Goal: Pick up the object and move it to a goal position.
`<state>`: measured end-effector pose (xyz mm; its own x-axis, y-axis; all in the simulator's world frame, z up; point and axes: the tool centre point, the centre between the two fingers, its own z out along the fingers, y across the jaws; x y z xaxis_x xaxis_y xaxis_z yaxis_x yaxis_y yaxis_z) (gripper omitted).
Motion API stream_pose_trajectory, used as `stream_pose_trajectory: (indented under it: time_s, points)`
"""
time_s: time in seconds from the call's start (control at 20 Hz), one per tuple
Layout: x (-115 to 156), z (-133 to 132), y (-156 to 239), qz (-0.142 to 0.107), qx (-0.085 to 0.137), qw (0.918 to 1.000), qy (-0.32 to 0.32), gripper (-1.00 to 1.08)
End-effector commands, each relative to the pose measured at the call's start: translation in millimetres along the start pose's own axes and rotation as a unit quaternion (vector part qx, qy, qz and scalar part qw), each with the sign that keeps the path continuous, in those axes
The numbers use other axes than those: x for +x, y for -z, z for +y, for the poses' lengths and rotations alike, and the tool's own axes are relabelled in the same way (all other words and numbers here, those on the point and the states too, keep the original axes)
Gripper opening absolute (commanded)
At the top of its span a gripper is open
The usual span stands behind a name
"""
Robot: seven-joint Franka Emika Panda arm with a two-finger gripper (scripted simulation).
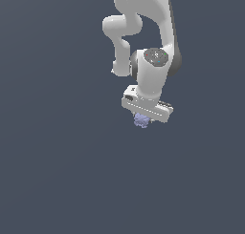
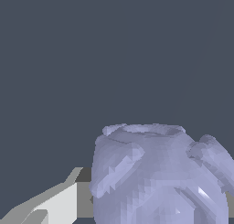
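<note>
Directly below the white gripper [image 1: 143, 117] sits the small, pale lavender-blue, lumpy, roughly cube-shaped object [image 1: 141, 120], tucked against the underside of the gripper's broad white body and peeping out beneath its lower edge. The glossy white jointed robot arm [image 1: 148, 47] reaches down from above, its wrist turned so that the gripper points downward over the flat dark slate-grey worktop [image 1: 57, 171].

From the wrist view, the object [image 2: 160, 177] fills the near field right in front of the gripper, showing rounded knobs on its sides and a ring-like rim on its far face. One pale grey-white finger [image 2: 55, 205] of the gripper lies just beside the object, with no gap between them at that edge; only a sliver of the opposite finger is in frame.

Whether the gripper is pinching the object or merely straddling it cannot be told from these views, and neither can whether the object rests on the worktop.
</note>
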<state>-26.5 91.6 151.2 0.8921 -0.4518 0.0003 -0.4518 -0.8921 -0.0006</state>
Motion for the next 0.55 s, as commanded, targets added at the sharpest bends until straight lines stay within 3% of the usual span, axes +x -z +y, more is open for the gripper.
stream_pose_trajectory:
  time_s: [0.0,0.5]
  points:
    - [-10,-4,13,0.000,0.000,1.0000,0.000,-1.00]
    - [-26,-12,34,0.000,0.000,1.0000,0.000,-1.00]
